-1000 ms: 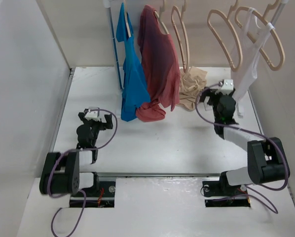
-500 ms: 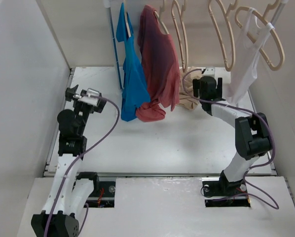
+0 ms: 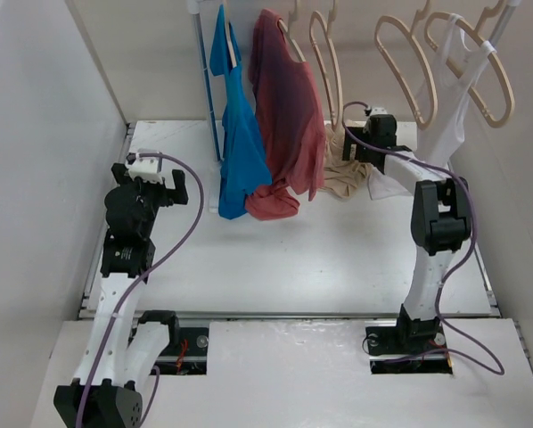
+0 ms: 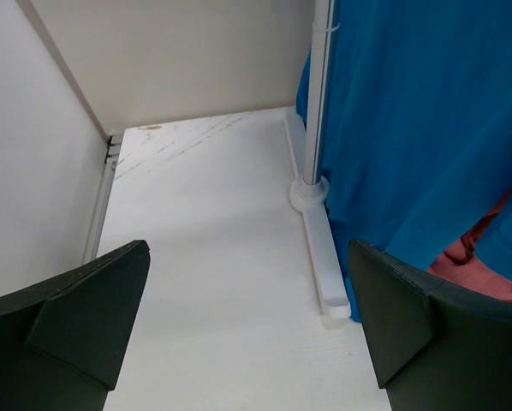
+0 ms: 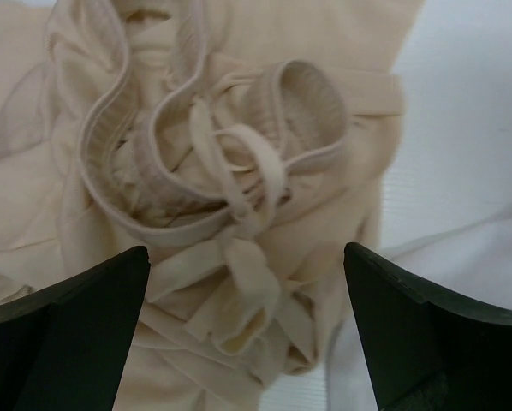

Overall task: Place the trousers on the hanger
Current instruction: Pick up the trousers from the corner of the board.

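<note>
A: Overhead view, entries?
B: Soft beige-tan fabric trousers, a crumpled heap on the white table, upper centre-right of frame, below the rail. Pale wood-coloured loop hanger, empty, top right; which of the empty ones is meant I cannot tell. Dull red T-shirt and blue garment hang centre-top, and a white vest hangs far right.
A: Changes?
B: A second ago the right gripper stood to the right of the heap; it has swung in over it. The left gripper has risen from a folded pose to mid-left. Both are spread wide, nothing held.
A: Left wrist view?
B: Left gripper, fingers apart at the lower corners over bare table. White rack post and blue garment upper right. No trousers here.
A: Right wrist view?
B: Right gripper, fingers parted, empty. The trousers fill the frame, waistband and drawstring bunched at centre. White cloth at right, probably the vest's hem.
A: Meaning?
B: Judged: approach done, a grasp at the waistband comes next, hanging not begun.
</note>
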`<state>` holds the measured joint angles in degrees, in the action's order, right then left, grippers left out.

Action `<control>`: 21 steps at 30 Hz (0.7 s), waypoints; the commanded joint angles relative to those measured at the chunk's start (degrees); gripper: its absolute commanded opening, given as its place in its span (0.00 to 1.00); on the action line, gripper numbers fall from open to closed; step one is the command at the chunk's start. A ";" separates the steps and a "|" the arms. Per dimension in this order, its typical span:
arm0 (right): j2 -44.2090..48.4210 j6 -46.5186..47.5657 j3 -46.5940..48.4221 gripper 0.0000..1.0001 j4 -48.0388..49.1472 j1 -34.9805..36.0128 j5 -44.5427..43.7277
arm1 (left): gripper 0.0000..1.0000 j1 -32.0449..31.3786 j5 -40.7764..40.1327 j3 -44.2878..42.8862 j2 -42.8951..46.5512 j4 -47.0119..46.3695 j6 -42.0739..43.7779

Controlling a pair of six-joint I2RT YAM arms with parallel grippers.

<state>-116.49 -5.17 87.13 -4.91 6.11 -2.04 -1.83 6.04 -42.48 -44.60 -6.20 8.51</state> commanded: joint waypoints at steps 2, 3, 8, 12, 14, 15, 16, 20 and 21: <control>-2.86 -0.72 7.60 1.00 -7.37 0.39 4.94 | 1.00 -0.20 0.64 0.99 2.41 -3.56 -1.39; -4.09 -0.72 9.09 1.00 -9.05 0.39 5.64 | 1.00 -0.20 0.03 0.99 2.41 -3.56 -0.61; -11.30 0.51 21.31 1.00 -17.84 1.53 5.56 | 1.00 -0.20 -1.12 0.99 1.88 -2.15 0.01; -16.30 0.51 27.20 0.87 -23.82 1.54 4.15 | 1.00 -0.20 -1.74 0.47 1.36 -2.15 0.72; -16.84 0.51 27.74 0.66 -24.79 1.54 4.76 | 1.00 -0.20 -2.35 0.47 1.36 -1.63 1.33; -16.84 -0.01 27.74 0.48 -24.80 1.54 4.77 | 1.00 -0.20 -2.87 0.47 1.36 -1.63 1.85; -16.84 -0.54 27.74 0.38 -25.50 1.54 4.77 | 1.00 -0.20 -2.88 0.47 1.36 -1.63 1.86; -12.37 -4.76 19.68 0.00 -24.81 1.01 6.17 | 1.00 -0.20 -3.49 0.47 3.11 -1.63 2.39; -10.97 -5.37 14.96 0.00 -24.80 1.01 6.17 | 0.98 -0.20 -2.97 0.47 3.72 -1.63 2.39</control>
<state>-131.39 -7.42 108.53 -25.80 7.20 3.11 -1.83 3.57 -41.76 -43.20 -5.98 10.09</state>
